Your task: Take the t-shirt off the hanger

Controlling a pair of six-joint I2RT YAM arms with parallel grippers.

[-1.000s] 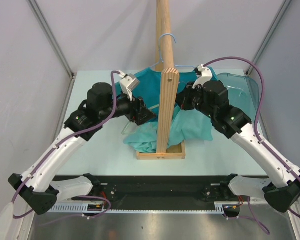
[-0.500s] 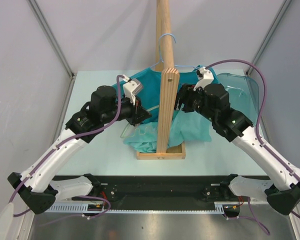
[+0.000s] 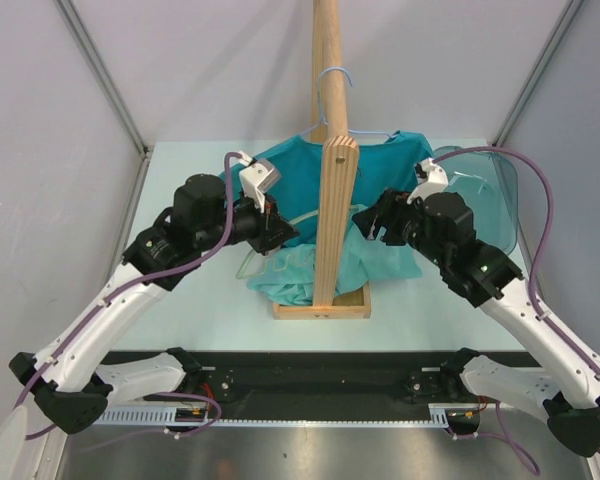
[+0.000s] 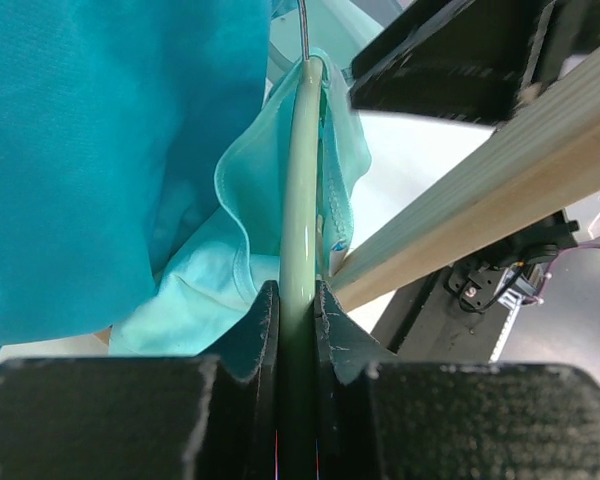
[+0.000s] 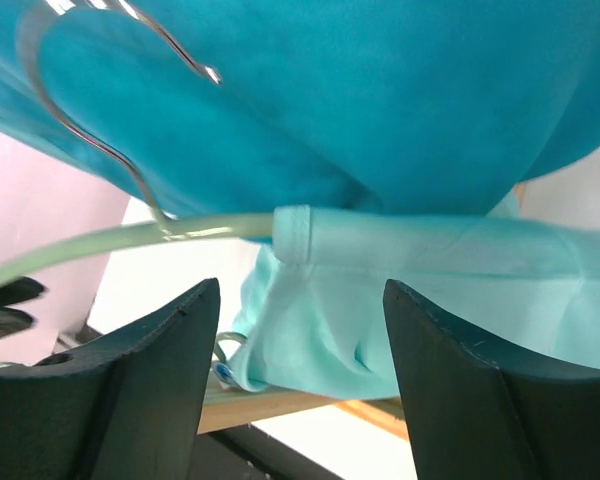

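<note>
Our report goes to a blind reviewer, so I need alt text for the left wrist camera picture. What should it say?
The left gripper is shut on a pale green hanger whose arm runs up the middle. A mint t-shirt is bunched around it above the jaws, with a darker teal garment at left and a wooden beam at right.
</note>
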